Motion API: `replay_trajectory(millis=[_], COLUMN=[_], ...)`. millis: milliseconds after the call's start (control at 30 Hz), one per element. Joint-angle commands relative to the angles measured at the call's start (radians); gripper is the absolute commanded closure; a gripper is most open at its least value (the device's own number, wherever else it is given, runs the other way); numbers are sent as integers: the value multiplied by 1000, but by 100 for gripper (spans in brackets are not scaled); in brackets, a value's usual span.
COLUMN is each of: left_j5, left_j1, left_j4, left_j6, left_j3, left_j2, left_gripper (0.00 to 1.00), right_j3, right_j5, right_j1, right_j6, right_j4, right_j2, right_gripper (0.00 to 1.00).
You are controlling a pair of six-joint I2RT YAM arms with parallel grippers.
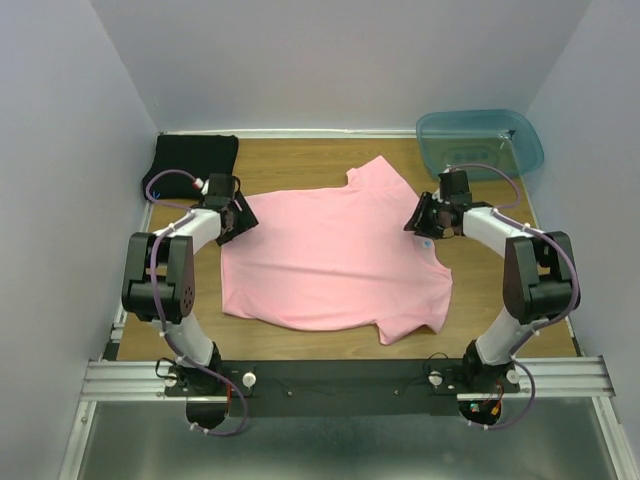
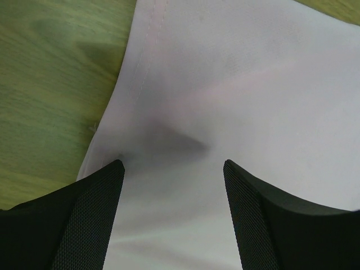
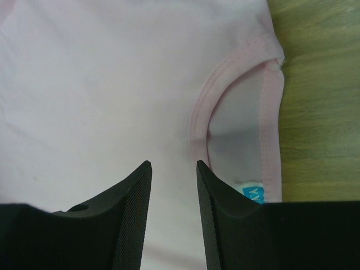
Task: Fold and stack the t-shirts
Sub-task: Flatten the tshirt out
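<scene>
A light pink t-shirt (image 1: 335,255) lies spread flat across the middle of the wooden table (image 1: 300,160). At its left edge, my left gripper (image 1: 243,218) is open wide just above the cloth (image 2: 236,84), close to a stitched hem (image 2: 152,39). My right gripper (image 1: 416,224) is at the shirt's right edge. Its jaws are open (image 3: 172,164) over the flat pink cloth beside the neck opening (image 3: 199,121) and a small blue label (image 3: 254,194). A folded black t-shirt (image 1: 195,160) rests at the back left corner.
A translucent blue-green plastic bin (image 1: 480,140) stands at the back right corner. Pale walls close in the table on the left, back and right. Bare wood shows beside the shirt (image 2: 50,84) (image 3: 320,112).
</scene>
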Motion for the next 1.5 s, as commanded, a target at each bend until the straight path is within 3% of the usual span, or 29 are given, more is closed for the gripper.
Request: replay_trajectory(millis=[0, 333, 467, 600, 700, 933, 1033, 1200, 1467], left_j5=[-1, -19, -28, 5, -28, -217, -218, -208, -286], left_j1=[-5, -5, -5, -5, -10, -102, -152, -228, -280], left_j4=[12, -41, -78, -121, -158, -326, -368, -376, -437], left_j6=[2, 1, 7, -7, -45, -208, -284, -378, -450], left_j3=[59, 243, 366, 432, 342, 23, -79, -200, -74], left_j2=[64, 264, 327, 307, 117, -327, -411, -451, -285], left_gripper=[21, 25, 24, 15, 1, 1, 1, 5, 26], right_j3=[51, 184, 278, 323, 269, 51, 1, -73, -151], right_j5=[6, 149, 175, 137, 146, 221, 263, 257, 188], right_j1=[3, 1, 1, 3, 9, 15, 18, 23, 27], right_j6=[-14, -30, -43, -68, -71, -73, -80, -97, -114], right_j4=[54, 71, 69, 56, 30, -157, -214, -289, -300], right_j2=[71, 276, 328, 301, 153, -134, -214, -337, -431], right_gripper=[57, 59, 54, 45, 35, 11, 10, 10, 9])
